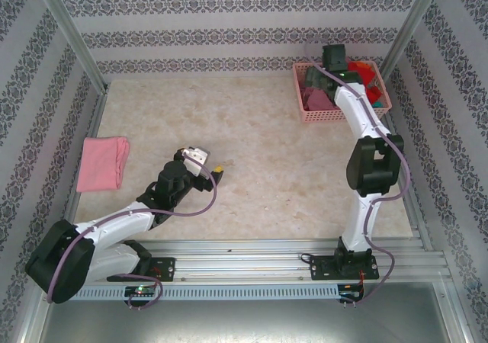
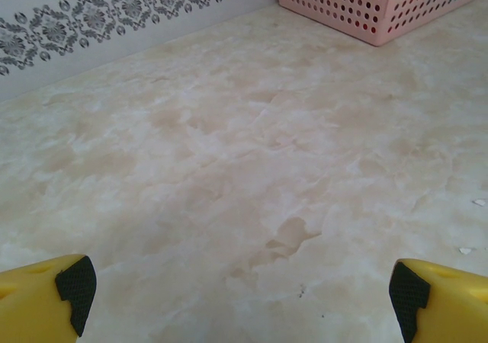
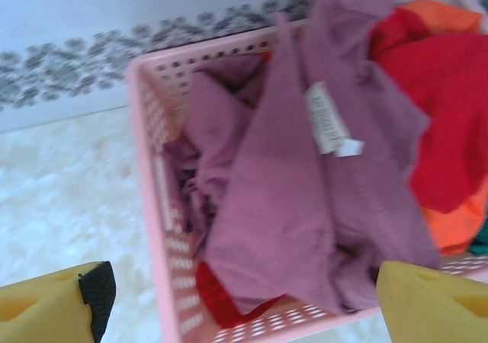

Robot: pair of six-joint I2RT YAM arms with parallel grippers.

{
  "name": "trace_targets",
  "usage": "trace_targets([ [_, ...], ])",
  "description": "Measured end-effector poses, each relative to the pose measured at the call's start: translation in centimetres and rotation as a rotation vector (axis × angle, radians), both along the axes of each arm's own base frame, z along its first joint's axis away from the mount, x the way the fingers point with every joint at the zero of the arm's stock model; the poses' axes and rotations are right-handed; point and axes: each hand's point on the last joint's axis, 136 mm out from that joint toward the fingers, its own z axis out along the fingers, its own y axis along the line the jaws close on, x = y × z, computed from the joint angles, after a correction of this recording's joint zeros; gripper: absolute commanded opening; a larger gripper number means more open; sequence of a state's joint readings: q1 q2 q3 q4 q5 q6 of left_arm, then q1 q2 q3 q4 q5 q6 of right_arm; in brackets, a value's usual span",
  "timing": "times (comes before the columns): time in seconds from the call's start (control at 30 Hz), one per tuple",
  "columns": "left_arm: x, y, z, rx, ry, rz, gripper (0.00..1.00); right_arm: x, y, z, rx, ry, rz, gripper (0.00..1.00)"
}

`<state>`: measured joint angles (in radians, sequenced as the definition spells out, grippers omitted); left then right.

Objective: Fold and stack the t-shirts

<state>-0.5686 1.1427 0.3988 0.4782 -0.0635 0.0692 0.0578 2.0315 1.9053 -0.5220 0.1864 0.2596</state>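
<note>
A crumpled dusty mauve t-shirt (image 3: 305, 206) with a white label lies on top in the pink basket (image 3: 152, 206). A bright red t-shirt (image 3: 442, 99) and an orange one (image 3: 435, 11) are bunched beside it. My right gripper (image 3: 244, 297) hangs open just above the basket's near edge, with the mauve cloth below its wide-spread fingers. At the table's left lies a folded light pink t-shirt (image 1: 103, 164). My left gripper (image 1: 217, 171) is low over the bare table centre, open and holding nothing (image 2: 240, 297).
The basket (image 1: 328, 117) stands at the back right against the patterned wall, with the right arm (image 1: 370, 160) reaching over it. A red strip (image 3: 221, 305) of cloth peeks from under the mauve shirt. Metal rails (image 1: 252, 251) run along the near edge.
</note>
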Motion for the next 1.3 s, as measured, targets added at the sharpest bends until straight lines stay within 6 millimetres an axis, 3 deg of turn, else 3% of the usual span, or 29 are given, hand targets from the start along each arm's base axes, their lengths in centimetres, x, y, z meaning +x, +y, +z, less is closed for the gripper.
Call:
trace_targets([
  [0.17, -0.1, -0.2, -0.2, -0.003, 0.008, -0.01, 1.0, -0.1, -4.1, -2.9, -0.001, 0.056, -0.076, 0.89],
  [0.3, 0.0, -0.2, -0.4, -0.002, 0.014, -0.009, 1.0, 0.2, -5.0, -6.3, -0.002, 0.129, -0.092, 0.83],
  [0.33, 0.0, -0.2, -0.5, 0.0, 0.018, -0.009, 1.0, 0.3, -5.0, -7.3, -0.003, 0.148, -0.09, 0.78],
  [0.4, 0.0, -0.3, -0.7, 0.003, 0.023, -0.009, 1.0, 0.5, -4.9, -9.0, 0.0, 0.184, -0.087, 0.56],
  [0.47, 0.2, -0.4, -0.7, 0.003, 0.024, -0.009, 1.0, 0.5, -4.7, -10.1, 0.001, 0.211, -0.073, 0.26],
  [0.53, 0.3, -0.5, -0.5, 0.001, 0.021, -0.009, 1.0, 0.5, -4.7, -10.3, 0.001, 0.222, -0.068, 0.03],
  [0.63, 0.4, -0.5, -0.4, -0.001, 0.017, -0.009, 1.0, 0.4, -4.6, -9.6, 0.004, 0.21, -0.07, 0.0],
  [0.8, 0.4, -0.6, -0.5, -0.001, 0.021, -0.014, 1.0, 0.4, -3.9, -5.2, 0.0, 0.117, -0.057, 0.0],
  [1.07, 0.6, -1.0, -0.2, -0.01, 0.015, -0.027, 1.0, -1.4, 0.0, 7.2, -0.079, -0.227, -0.019, 0.0],
  [1.3, 0.7, -1.1, 0.3, -0.021, 0.002, -0.029, 1.0, -2.7, 3.0, 15.8, -0.135, -0.474, 0.013, 0.0],
])
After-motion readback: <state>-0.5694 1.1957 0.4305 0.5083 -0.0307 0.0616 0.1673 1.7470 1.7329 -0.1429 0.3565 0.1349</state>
